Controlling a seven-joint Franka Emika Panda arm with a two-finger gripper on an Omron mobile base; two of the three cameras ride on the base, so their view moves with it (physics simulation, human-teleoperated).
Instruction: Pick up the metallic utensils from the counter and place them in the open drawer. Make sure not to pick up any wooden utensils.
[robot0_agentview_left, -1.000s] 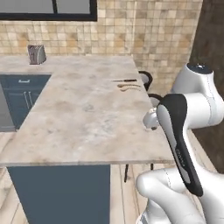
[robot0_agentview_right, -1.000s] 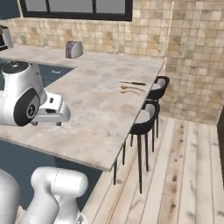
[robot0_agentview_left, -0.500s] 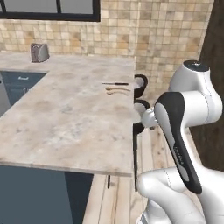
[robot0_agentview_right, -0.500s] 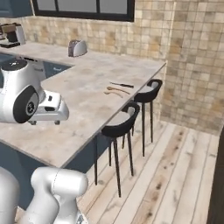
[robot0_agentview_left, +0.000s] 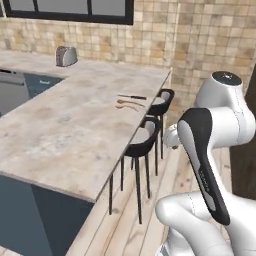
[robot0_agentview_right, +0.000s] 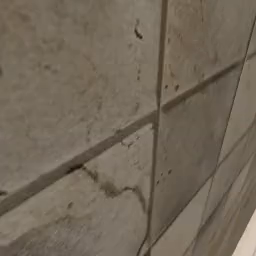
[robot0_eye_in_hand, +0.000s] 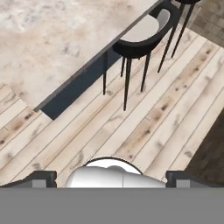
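The claw (robot0_eye_in_hand: 111, 177) hangs wide apart and empty over the plank floor (robot0_eye_in_hand: 144, 131), near a black bar stool (robot0_eye_in_hand: 146, 30). Far along the counter (robot0_agentview_left: 65, 125) lie the black utensil (robot0_agentview_left: 132, 97) and two spoons (robot0_agentview_left: 129, 103).

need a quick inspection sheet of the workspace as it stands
surface: beige marbled counter, mostly bare
job's things: slim black utensil near the far right edge; two brownish spoons beside it, too small to tell metal from wood; drawer nothing seen
clutter: toaster at the back
end effector: open, over the plank floor, holding nothing
cables: nothing seen
surroundings: two black stools at the counter edge, tiled wall, window
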